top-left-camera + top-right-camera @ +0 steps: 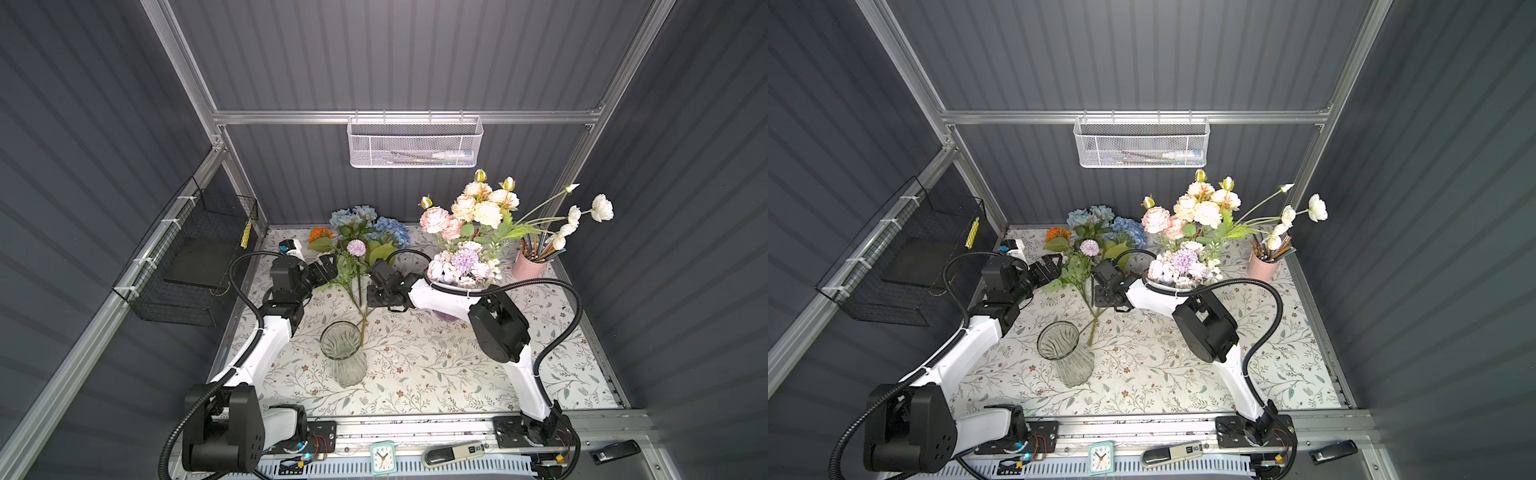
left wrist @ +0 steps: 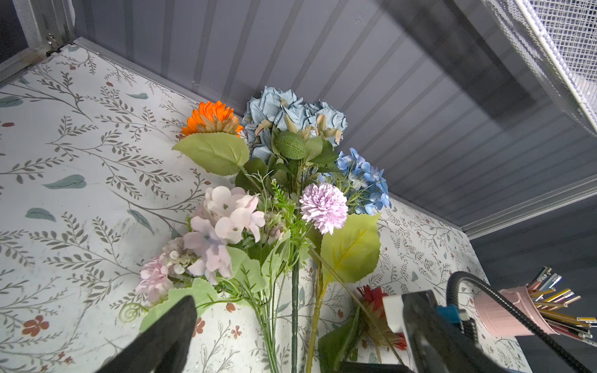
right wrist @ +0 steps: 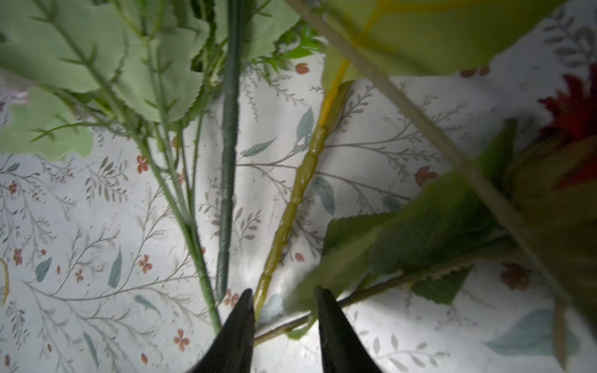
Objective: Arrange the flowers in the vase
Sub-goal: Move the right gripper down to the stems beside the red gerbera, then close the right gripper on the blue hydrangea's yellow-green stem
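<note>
The clear glass vase (image 1: 340,347) (image 1: 1059,345) stands upright and holds nothing, left of centre. Several flowers lie behind it in both top views, stems fanned toward it: lilac pompon (image 1: 356,247) (image 2: 323,206), blue hydrangeas (image 1: 390,230) (image 2: 290,113), orange daisy (image 1: 321,233) (image 2: 211,118), pale pink hydrangea (image 2: 223,222), red daisy (image 2: 371,297) (image 3: 575,113). My left gripper (image 1: 328,267) (image 1: 1052,264) (image 2: 273,334) hangs open at the pile's left. My right gripper (image 1: 371,302) (image 1: 1098,301) (image 3: 283,292) is low over the stems. Its fingers stand apart and straddle a thin brownish stem (image 3: 371,292), beside a yellow-green stem (image 3: 290,213).
A tall bouquet (image 1: 469,216) of peach, pink, lilac and white blooms stands in a white-rimmed container behind my right forearm. A pink cup of pencils (image 1: 528,266) sits back right. A white mesh basket (image 1: 415,141) hangs on the back rail, a black wire basket (image 1: 187,257) on the left wall.
</note>
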Available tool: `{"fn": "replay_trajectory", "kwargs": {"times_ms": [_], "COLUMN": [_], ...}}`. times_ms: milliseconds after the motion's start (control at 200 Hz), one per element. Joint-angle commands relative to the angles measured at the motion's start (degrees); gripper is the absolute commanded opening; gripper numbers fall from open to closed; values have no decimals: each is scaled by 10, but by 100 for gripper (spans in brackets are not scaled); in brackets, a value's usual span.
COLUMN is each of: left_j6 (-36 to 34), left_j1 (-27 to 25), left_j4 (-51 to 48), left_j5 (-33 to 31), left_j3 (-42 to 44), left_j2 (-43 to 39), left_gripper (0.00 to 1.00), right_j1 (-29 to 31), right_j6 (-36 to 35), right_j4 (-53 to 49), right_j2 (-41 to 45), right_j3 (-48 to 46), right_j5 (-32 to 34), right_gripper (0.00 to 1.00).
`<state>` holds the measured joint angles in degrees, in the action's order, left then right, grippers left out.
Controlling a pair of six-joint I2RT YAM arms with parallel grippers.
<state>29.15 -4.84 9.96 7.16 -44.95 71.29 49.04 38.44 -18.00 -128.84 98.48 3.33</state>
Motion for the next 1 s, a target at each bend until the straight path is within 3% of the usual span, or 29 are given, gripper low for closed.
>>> {"fn": "replay_trajectory", "kwargs": {"times_ms": [0,205,460,725,996], "left_j6": [-9,-9,-13,-13,-14], "left_j1": [-1,-1,-1,-1,-1], "left_j4": [7,7,4,3,2], "left_j5": [8,8,2,1,1], "left_j3": [-21,-20,-20,-21,-22], "left_j2": [-5,-4,-9,-15,-16], "left_gripper": [100,100,100,100,100], "right_j1": [1,-4,-19,-59,-51], "right_j6": [22,45,18,-10,-64], "right_j4": [7,-1,-40,-84,-123], "right_j2": [-18,-54,-36,7,62], "right_j3": [29,49,29,-22,1], "right_j5": [-13,-27,53,76,85], "right_gripper": [37,39,39,33,51]}}
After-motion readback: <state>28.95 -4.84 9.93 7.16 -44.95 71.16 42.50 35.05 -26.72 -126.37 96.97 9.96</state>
